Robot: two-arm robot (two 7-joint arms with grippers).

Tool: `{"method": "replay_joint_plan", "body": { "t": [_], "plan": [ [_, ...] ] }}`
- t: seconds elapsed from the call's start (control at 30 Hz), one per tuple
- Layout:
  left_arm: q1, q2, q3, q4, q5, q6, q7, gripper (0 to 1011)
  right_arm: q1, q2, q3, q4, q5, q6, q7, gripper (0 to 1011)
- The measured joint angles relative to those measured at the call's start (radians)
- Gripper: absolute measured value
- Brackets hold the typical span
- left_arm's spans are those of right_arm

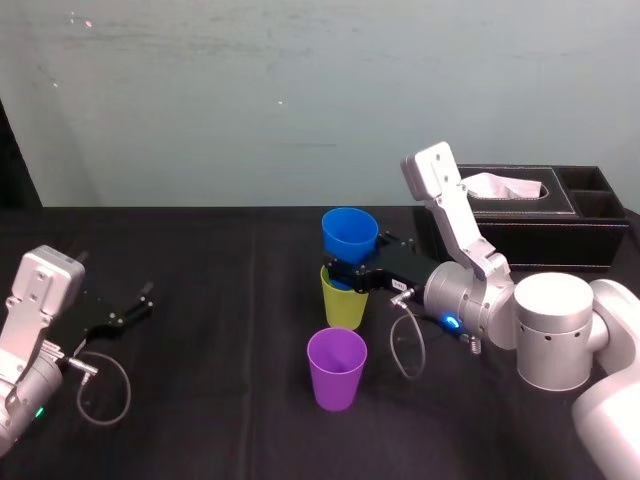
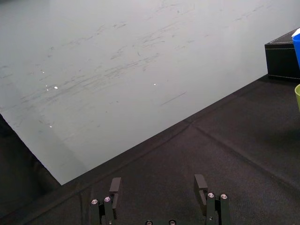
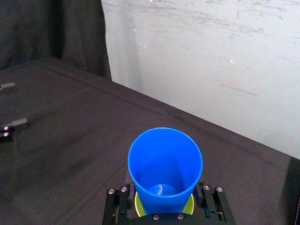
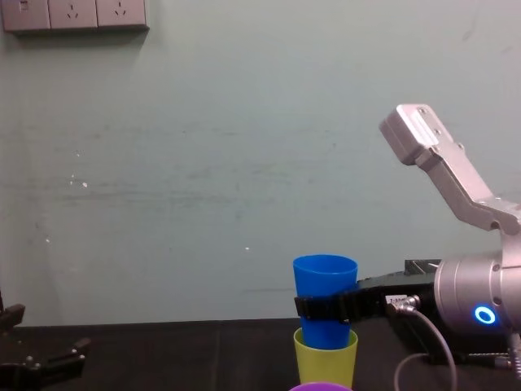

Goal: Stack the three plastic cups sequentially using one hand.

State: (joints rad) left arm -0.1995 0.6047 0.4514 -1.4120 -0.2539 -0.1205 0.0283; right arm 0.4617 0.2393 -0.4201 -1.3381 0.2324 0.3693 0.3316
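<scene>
My right claw was closed on the blue cup. It gripped the lower wall from both sides, just above the rim of the yellow-green cup. Both cups stood near the middle of the black table, left of the black tissue box.

In the chest view the blue cup was upright with its base dipped into the yellow-green cup's mouth. My wrist view showed a sliver of yellow-green rim on either side of the blue base. I could not tell whether it had gone down as far as it would go. With my fingers set so close above the lower rim, I judged it only partly nested.

The purple cup stood alone, nearer to me than the pair and apart from them.

I reckoned the first stacking was almost made but not finished. I had yet to let go of the blue cup and let it settle. The purple cup was still to be joined to the other two.

My left claw lay parked at the far left of the table, its fingers spread and holding nothing.
</scene>
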Motion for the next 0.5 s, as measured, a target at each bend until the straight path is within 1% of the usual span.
{"method": "replay_joint_plan", "body": {
  "t": [0.27,0.5],
  "plan": [
    [0.0,0.0,0.0,0.0,0.0,0.0,0.0,1000,0.003,-0.009,0.002,0.021,-0.005,-0.005,0.0,715],
    [0.0,0.0,0.0,0.0,0.0,0.0,0.0,1000,0.003,-0.009,0.003,0.022,-0.005,-0.005,0.0,715]
  ]
}}
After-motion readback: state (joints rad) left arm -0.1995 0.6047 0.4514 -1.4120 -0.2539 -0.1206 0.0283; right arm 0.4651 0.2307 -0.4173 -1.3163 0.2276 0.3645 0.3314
